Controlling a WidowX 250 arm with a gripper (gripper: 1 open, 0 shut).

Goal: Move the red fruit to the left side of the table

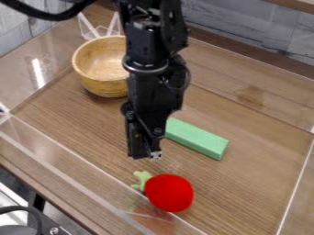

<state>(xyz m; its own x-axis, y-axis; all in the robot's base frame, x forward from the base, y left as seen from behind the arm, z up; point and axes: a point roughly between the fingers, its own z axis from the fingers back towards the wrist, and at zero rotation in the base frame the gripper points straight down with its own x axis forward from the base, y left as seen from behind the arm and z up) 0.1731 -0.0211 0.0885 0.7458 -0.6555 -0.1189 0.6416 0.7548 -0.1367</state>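
The red fruit is a small matte toy with a green leafy top. It lies near the front edge of the wood-grain table, right of centre and close against the clear front wall. My black gripper points down just behind and to the left of it, hanging above the tabletop. It does not touch the fruit. The fingers stand a narrow gap apart with nothing between them.
A flat green block lies just right of the gripper, behind the fruit. A wooden bowl sits at the back left. Low clear acrylic walls edge the table.
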